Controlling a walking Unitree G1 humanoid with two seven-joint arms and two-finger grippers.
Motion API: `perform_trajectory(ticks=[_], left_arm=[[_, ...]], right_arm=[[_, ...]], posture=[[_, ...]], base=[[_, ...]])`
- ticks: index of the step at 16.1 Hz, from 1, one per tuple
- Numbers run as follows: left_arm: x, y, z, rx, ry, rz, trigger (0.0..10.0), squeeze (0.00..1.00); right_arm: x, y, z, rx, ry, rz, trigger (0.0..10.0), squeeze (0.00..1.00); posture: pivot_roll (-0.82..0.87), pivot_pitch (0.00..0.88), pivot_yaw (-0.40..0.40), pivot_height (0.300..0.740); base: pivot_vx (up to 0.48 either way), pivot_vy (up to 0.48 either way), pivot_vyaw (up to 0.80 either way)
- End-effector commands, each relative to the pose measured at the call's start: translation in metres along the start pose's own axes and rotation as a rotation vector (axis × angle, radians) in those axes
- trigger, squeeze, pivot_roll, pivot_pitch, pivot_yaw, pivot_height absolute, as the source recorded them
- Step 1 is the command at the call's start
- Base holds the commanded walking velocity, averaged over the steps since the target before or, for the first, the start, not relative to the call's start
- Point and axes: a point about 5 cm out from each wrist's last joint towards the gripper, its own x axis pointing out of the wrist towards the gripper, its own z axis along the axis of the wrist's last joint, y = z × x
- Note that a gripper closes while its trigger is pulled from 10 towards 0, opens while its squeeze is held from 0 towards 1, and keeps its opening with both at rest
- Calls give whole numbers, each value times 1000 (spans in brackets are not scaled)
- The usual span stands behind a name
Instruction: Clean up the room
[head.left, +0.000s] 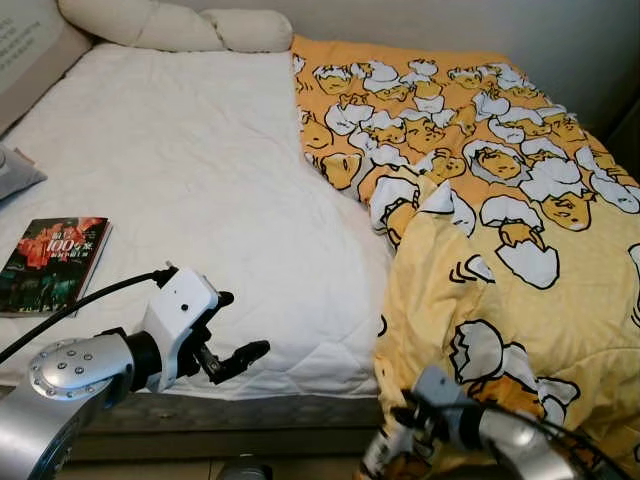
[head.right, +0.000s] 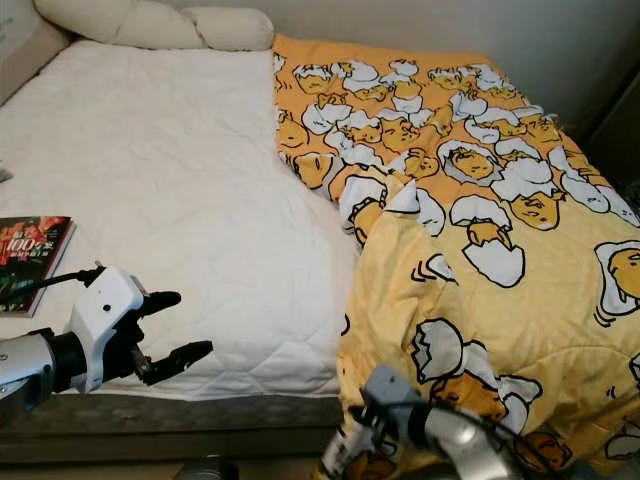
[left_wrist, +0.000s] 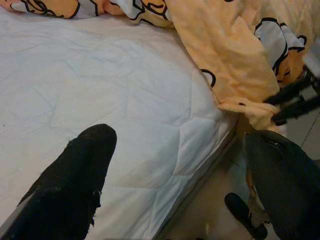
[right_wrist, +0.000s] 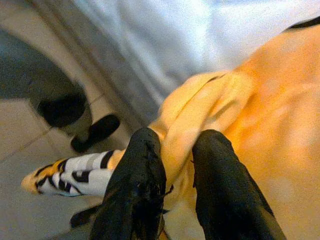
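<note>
White mattress (head.left: 200, 180) bare; right claw (right_wrist: 172, 165) pinching blanket (head.left: 500, 230) edge at bed's front edge

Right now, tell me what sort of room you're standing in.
Most likely a bedroom: a bed with a white quilted mattress, pillows at its head, and a yellow cartoon-print blanket on one side, which the right gripper pinches at the corner.

L end effector (head.right: 168, 327) open, over mattress (head.right: 180, 190) edge | duvet (head.right: 480, 250) on right half | book (head.right: 25, 250) far left
</note>
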Motion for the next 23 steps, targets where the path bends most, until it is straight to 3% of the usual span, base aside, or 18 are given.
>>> perform_trajectory(ticks=[1,4,6,9,11,14,20,21,23], left_arm=[[1,0,1,17,4,-10,10000,0],[1,1,1,20,6,-12,10000,0],[0,2,1,22,9,-12,10000,0],[1,2,2,28,14,-17,10000,0],[0,3,2,30,15,-19,10000,0],[-1,4,3,40,23,-27,10000,0],[-4,1,2,37,34,-29,10000,0],[-5,0,1,32,35,-29,10000,0],[-6,-1,0,29,37,-26,10000,0]], right_arm=[[-4,-12,10,19,-79,-39,10000,1000],[2,-18,52,-17,-251,-54,10000,1000],[11,-21,69,-28,-283,-116,10000,1000],[42,-37,93,50,-200,-342,10000,1000],[50,-39,100,80,-171,-386,10000,1000],[77,-34,128,141,-92,-489,10000,1000],[85,-34,132,67,80,-677,10000,1000],[88,-31,136,81,59,-681,10000,0],[90,-26,140,66,10,-695,10000,0]], posture=[[258,17,-47,740],[263,21,-46,740],[267,25,-43,740],[279,36,-28,740],[284,38,-21,740],[302,47,-12,740],[324,67,-25,740],[327,69,-28,740],[327,70,-30,740]], base=[[0,0,0],[0,0,0],[0,0,0],[0,0,0],[0,0,0],[0,0,0],[0,0,0],[0,0,0],[0,0,0]])
